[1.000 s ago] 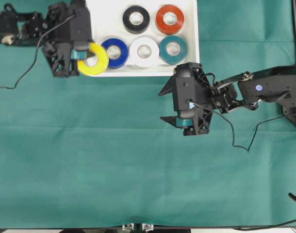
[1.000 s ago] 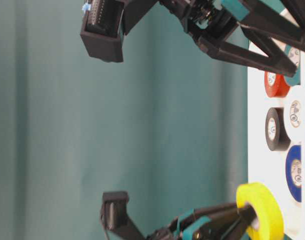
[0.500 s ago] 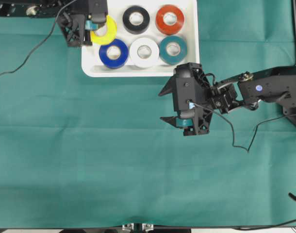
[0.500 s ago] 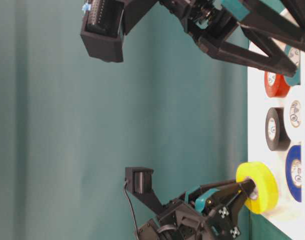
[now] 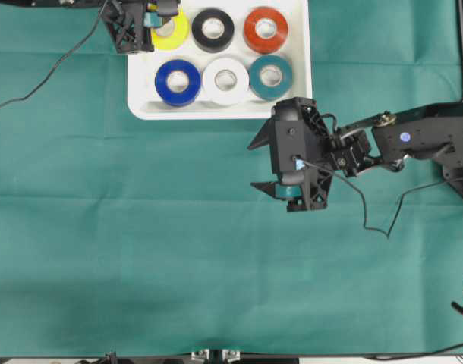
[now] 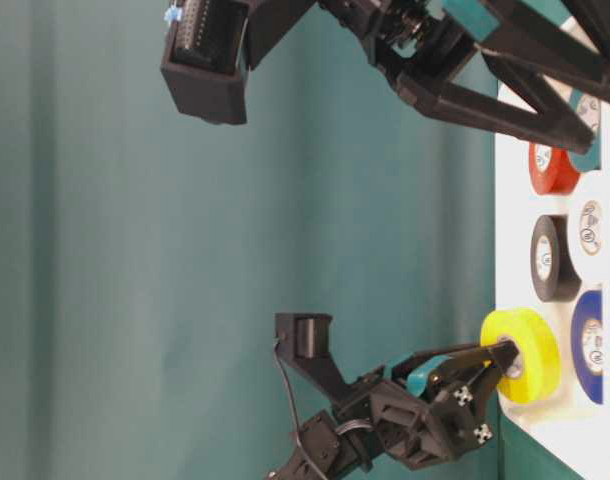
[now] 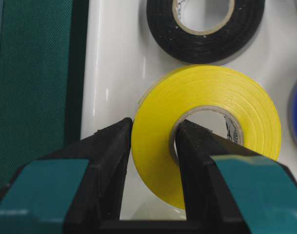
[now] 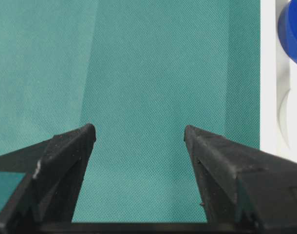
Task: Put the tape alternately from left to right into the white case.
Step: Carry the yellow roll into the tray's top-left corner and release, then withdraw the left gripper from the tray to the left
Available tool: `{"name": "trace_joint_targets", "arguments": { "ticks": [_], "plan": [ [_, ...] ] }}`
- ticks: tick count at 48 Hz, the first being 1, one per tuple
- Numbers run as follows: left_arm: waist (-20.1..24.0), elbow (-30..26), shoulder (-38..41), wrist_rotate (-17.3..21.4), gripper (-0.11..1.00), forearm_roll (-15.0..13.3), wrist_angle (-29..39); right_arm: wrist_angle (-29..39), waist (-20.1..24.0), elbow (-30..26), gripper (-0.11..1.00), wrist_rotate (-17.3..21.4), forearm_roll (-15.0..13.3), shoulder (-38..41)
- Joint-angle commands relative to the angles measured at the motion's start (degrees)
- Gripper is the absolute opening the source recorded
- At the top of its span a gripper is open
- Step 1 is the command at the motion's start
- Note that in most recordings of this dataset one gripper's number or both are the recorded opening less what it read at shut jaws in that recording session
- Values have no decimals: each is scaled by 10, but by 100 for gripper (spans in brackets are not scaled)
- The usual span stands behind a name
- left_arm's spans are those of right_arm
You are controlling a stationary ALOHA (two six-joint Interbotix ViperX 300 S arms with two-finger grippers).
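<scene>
Green cloth (image 5: pixel 178 250) covers the whole table. At its far edge the left gripper (image 7: pixel 153 141) pinches the yellow roll (image 7: pixel 207 126), one finger in the core, one outside, over the left end of the white case (image 5: pixel 300 91). Black (image 5: pixel 212 29), red-orange (image 5: pixel 265 29), blue (image 5: pixel 177 82), white (image 5: pixel 225 80) and teal (image 5: pixel 271 76) rolls lie inside. The right gripper (image 8: pixel 139 139) hangs wide apart over bare cloth, beside the case.

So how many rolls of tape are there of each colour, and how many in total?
Yellow roll: 1
Black roll: 1
Red-orange roll: 1
Blue roll: 1
White roll: 1
Teal roll: 1
Total: 6
</scene>
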Motion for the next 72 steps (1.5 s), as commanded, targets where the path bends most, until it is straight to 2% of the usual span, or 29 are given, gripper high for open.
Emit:
{"name": "trace_joint_targets", "arguments": {
  "ticks": [1, 14, 17, 23, 30, 34, 50, 63, 72],
  "plan": [
    [4, -20, -1, -2, -3, 1, -4, -2, 2, -4, 81, 1, -2, -5],
    [4, -15, 0, -4, -3, 0, 2, -2, 2, -2, 81, 1, -2, -5],
    [4, -14, -1, -4, 2, 0, 2, -3, 2, -3, 81, 1, -2, -5],
    [-1, -12, -2, -4, 27, 0, 2, -4, 2, -3, 81, 2, -2, -5],
    [-7, -11, -7, -4, 71, 0, 2, -4, 2, -2, 81, 2, -2, -5],
    [-10, -11, -12, -3, 90, 0, 2, -4, 2, -2, 81, 1, -2, -5],
    [-35, 18, -56, -4, 89, 0, 3, -3, 2, -2, 81, 1, -2, -5],
    [-95, 72, -120, -7, 89, -2, 4, -2, 2, -5, 81, 1, -2, -5],
    [-150, 110, -150, -36, 89, -3, 4, -2, 2, -7, 81, 1, -3, -5]
  ]
}}
